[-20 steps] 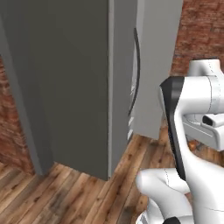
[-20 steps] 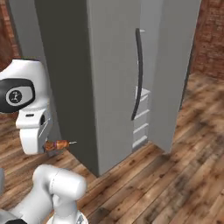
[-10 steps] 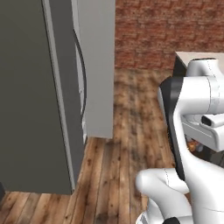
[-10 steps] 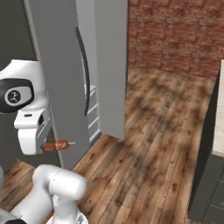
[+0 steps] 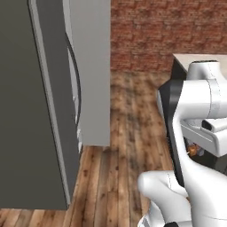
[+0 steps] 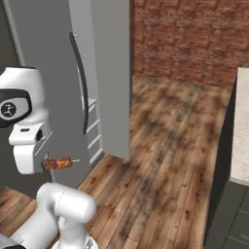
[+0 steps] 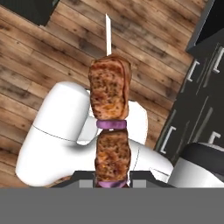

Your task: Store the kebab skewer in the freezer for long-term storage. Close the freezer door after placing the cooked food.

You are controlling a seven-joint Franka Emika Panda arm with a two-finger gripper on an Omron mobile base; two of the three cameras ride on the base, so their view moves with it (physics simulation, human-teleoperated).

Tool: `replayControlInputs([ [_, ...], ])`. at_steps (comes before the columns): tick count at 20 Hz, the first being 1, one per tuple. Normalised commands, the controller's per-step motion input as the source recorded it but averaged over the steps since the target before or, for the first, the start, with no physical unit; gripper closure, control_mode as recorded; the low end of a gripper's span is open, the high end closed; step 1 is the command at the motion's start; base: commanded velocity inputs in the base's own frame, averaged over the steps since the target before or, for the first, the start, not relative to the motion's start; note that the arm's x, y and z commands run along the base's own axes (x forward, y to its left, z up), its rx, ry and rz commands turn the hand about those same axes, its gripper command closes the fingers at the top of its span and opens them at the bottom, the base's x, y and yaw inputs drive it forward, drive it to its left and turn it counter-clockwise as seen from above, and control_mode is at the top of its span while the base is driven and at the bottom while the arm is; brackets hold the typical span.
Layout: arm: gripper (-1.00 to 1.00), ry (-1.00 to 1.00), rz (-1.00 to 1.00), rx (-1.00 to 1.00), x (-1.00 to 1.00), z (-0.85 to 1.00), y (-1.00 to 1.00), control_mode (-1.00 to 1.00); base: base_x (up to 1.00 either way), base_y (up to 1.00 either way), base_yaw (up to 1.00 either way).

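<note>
We note the jaws pinching the kebab skewer [image 7: 110, 127] by its lower end, held low beside the arm above the wooden floor [image 6: 160, 146]. The freezer door [image 6: 46, 82] stands ajar, white drawers [image 6: 93, 127] showing behind it.

skewer [image 7: 110, 127]: orange-brown, purple bands | freezer door [image 6: 44, 73]: grey | wall [image 6: 189, 39]: red brick

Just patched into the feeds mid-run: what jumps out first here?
The kebab skewer fills the middle of the hand view, brown chunks with a purple slice between, clamped in the shut gripper and sticking out sideways in the right base view. Beyond it, the tall grey freezer door to the right of the long dark handle stands open, white drawers showing behind its edge.
</note>
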Motion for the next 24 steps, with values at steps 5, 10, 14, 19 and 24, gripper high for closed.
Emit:
replayControlInputs([
  [5,1.00,0.00,0.00,0.00,0.00,0.00,0.00,1.00,0.86,-0.03,0.00],
  [10,1.00,0.00,0.00,0.00,0.00,0.00,0.00,1.00,0.70,0.00,0.00],
  [14,1.00,0.00,0.00,0.00,0.00,0.00,0.00,1.00,0.70,0.00,0.00],
  [19,1.00,0.00,0.00,0.00,0.00,0.00,0.00,1.00,0.63,0.00,0.00],
  [24,1.00,0.00,0.00,0.00,0.00,0.00,0.00,1.00,0.47,0.03,0.00],
])
